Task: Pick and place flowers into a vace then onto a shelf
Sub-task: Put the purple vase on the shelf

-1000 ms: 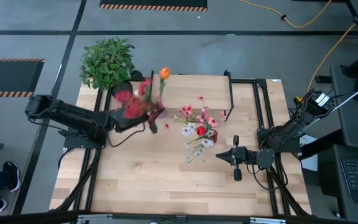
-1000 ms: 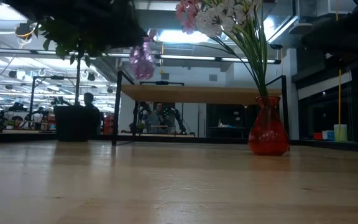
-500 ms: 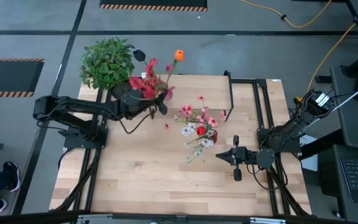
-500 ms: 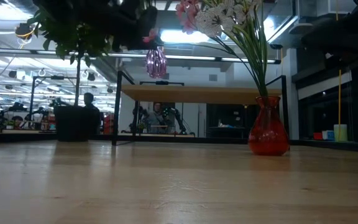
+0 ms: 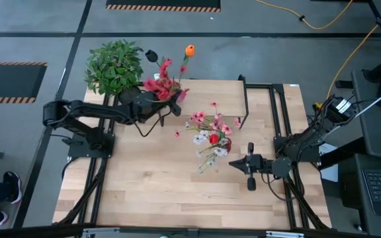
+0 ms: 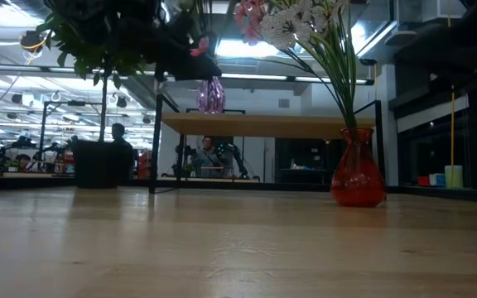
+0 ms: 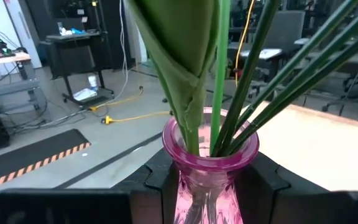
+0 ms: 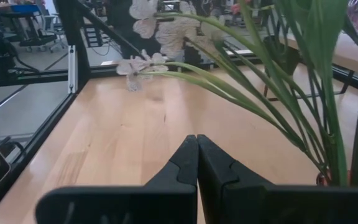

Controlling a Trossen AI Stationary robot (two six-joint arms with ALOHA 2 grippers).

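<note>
Flowers (image 7: 216, 74) in end effector-gripped (image 7: 210, 186) pink vase (image 7: 209, 163).

Bushy potted plant (image 5: 114, 66) at table's (image 5: 164, 185) far left corner, person (image 6: 120, 136) in the room behind

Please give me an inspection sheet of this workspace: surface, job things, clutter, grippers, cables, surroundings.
Surface: wooden table, bare at front.
Job things: pink vase with flowers held above the shelf; red vase with flowers stands on the table.
Clutter: potted plant at the table's far left corner.
Grippers: left gripper shut on the pink vase; right gripper shut, empty, near the red vase.
Cables: yellow cable on the floor.
Surroundings: a person far behind.
</note>
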